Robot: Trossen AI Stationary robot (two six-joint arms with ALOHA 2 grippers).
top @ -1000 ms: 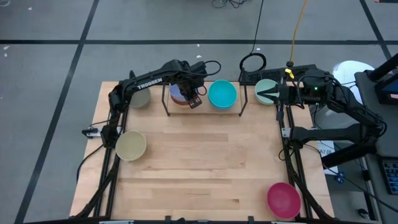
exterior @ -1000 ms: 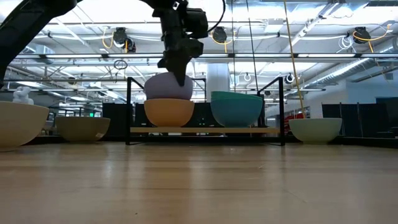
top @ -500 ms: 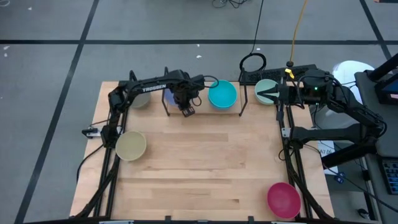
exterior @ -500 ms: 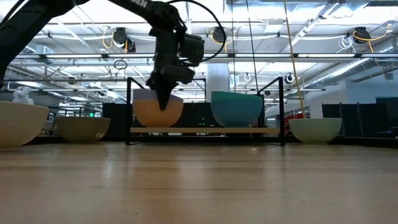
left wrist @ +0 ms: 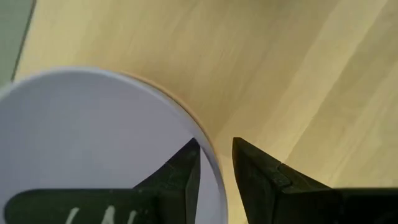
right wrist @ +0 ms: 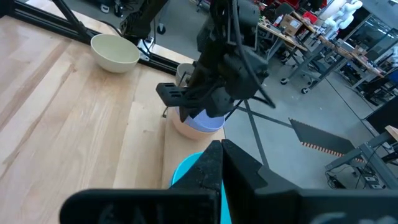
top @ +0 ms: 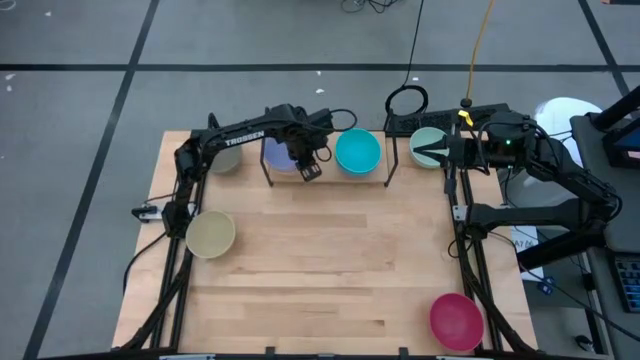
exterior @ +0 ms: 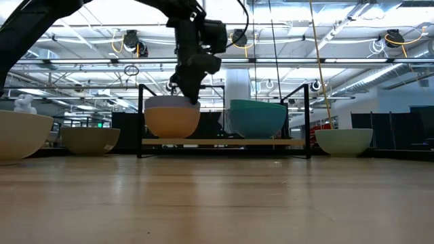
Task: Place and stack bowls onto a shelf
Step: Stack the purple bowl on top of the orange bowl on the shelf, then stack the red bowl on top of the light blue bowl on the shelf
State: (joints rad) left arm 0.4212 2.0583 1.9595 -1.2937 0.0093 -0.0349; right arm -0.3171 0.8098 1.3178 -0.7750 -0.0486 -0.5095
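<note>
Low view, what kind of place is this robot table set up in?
Probably a robotics lab or workshop in an industrial hall: exposed ceiling trusses with hanging cable reels, workbenches in the room behind, and a taped concrete floor around the wooden table.

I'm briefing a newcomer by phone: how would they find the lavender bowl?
Look at the black-rod shelf at the table's far edge. The lavender bowl sits on its left half, nested in an orange bowl, beside the cyan bowl; both are stacked.
</note>
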